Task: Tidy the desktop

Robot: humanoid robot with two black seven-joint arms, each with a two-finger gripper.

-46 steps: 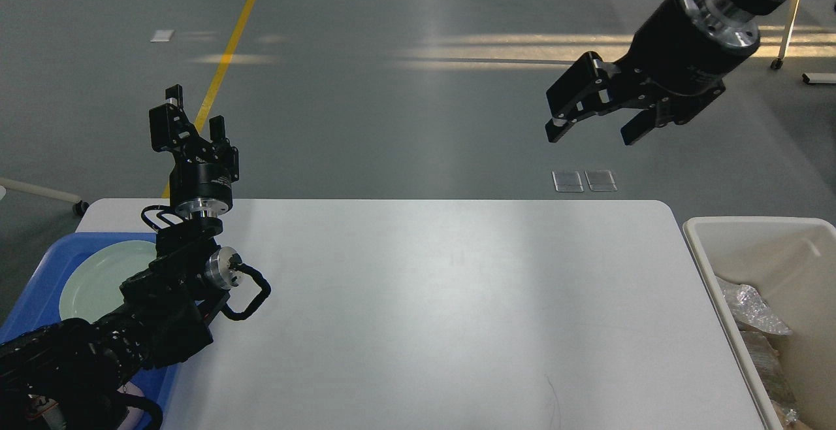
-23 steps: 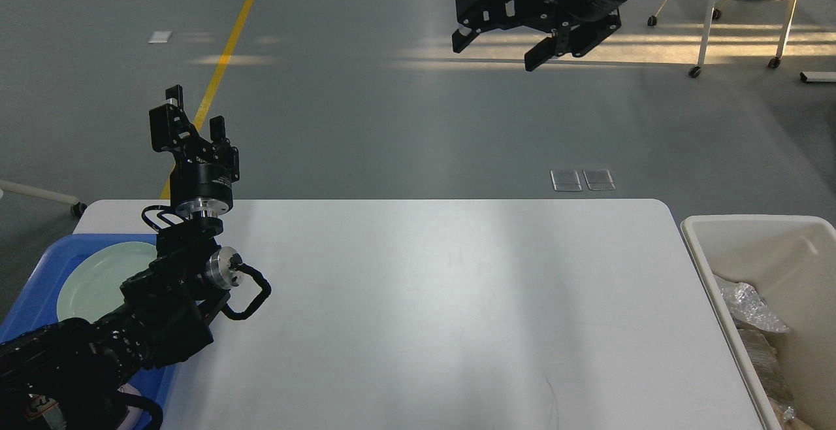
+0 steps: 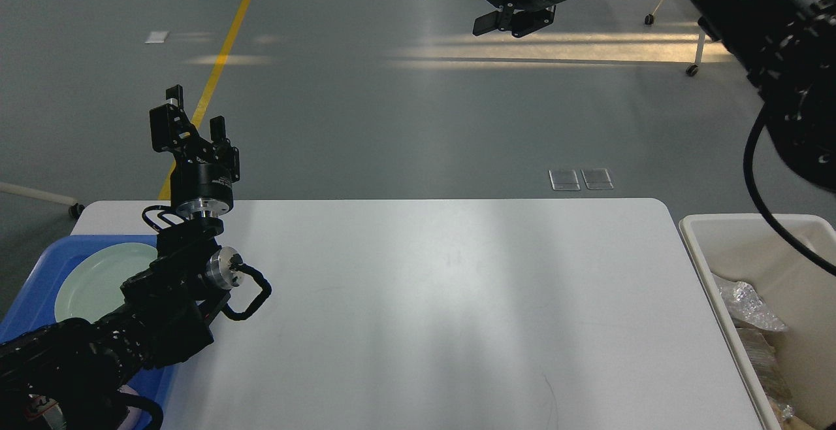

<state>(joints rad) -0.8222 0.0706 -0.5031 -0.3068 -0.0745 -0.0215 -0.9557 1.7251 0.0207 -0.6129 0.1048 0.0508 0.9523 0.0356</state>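
The white worktop (image 3: 444, 312) fills the middle of the view, a stiff, smooth, heavy slab to be cleared, not lifted, so there is no hold to take on it. The left gripper (image 3: 189, 126) stands above its far left corner, fingers parted and empty, beside the pale green plate (image 3: 91, 280) in the blue tray (image 3: 39, 273). The right gripper (image 3: 457, 2) hangs high beyond the far edge, jaws apart and empty, with the off-white bin (image 3: 738, 247) of crumpled plastic at the right edge.

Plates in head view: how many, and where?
1: a pale green plate in the blue tray at the desktop's left edge, partly behind my left arm. More could be hidden there.
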